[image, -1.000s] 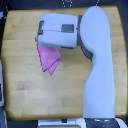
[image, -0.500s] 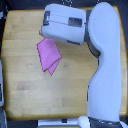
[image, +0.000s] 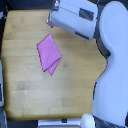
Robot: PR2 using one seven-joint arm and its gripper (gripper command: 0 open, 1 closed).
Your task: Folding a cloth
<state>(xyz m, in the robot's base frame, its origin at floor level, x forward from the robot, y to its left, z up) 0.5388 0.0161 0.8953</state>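
1. Exterior view: I see the cloth (image: 49, 53) lying flat on the wooden surface (image: 30, 95), in its left half as this view shows it and a little nearer the far edge than the near one.
2. The cloth is pink-magenta, sits as a tilted diamond, and shows a doubled layer along its lower right side, where a second edge peeks out under the top one.
3. Nothing touches the cloth; bare wood surrounds it on every side.
4. My arm (image: 112, 75) comes up along the exterior view's right, a big white shell that covers the right edge of the surface.
5. Its boxy white and grey forearm reaches across the far edge of the surface, towards the far left corner.
6. The gripper (image: 51, 19) sits at the end of that forearm, well apart from the cloth and above the far edge. It is too blurred for me to tell whether it is wide or narrow.
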